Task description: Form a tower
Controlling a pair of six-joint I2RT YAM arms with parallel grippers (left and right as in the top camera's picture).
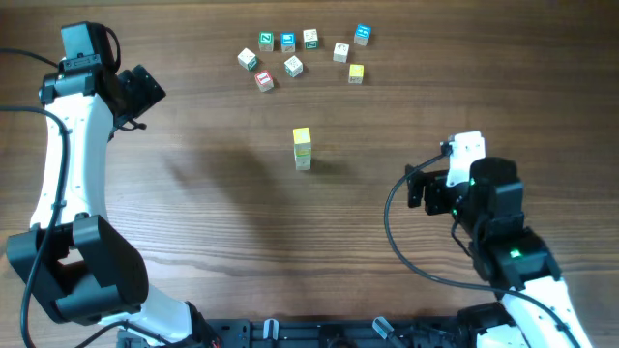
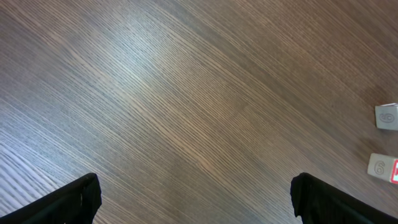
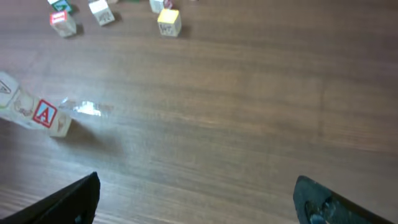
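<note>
Surface: dark brown wood-grain surface [image 1: 193,193], matt, with fine streaks running along the grain.
Tower: a narrow tower [image 1: 303,150] of small pale wooden letter cubes, one cube wide, stands near the middle of the surface; its top cube is yellow.
Tower face: in the right wrist view the tower [image 3: 37,113] shows a red letter A on a low cube; its upper part runs off the left side of that view.
Right pincer: the right pincer [image 3: 196,199] has its black fingers wide apart and grips nothing. The tower lies ahead of it and off to its left, well apart.
Left pincer: the left pincer [image 2: 196,199] also has its fingers spread wide, with only bare wood grain between them. It hangs towards the far left corner of the surface, well apart from the tower.
Loose cubes: nine loose cubes [image 1: 293,66] of pale wood with green, blue and red letter faces lie scattered near the far edge, beyond the tower; one yellowish cube [image 1: 356,72] sits at the right of the group.
Left wrist view: two pale cubes [image 2: 385,116] show at its right side.
</note>
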